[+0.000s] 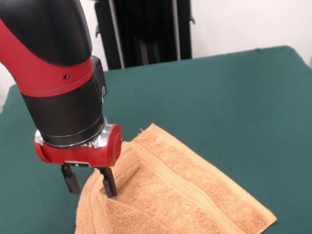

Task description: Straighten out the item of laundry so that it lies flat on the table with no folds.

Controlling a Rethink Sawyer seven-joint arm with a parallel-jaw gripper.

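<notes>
The towel (169, 208), orange-tan terry, lies on the green worktop (228, 95) toward its near side and runs off the bottom edge of the view. It is not flat: its left part rises into a soft ridge under the arm, with a long fold running down from that ridge toward the lower edge, while its right part spreads smoother across the cloth. A woven stripe band crosses the towel diagonally, running from near the ridge toward the towel's right corner. That right corner points outward on the worktop, and another corner shows at the towel's far end, just right of the red wrist. The gripper (90, 184) hangs directly over the towel's raised left part. Its jaws stand a little apart, two dark fingers (108, 183) pointing down: the right one touches or presses into the fold of the ridge, the left one sits at the towel's left edge, and the ridge of cloth seems to lie between them, though whether they actually pinch it cannot be told. Beyond the towel stands the black pedestal (145, 22).
</notes>
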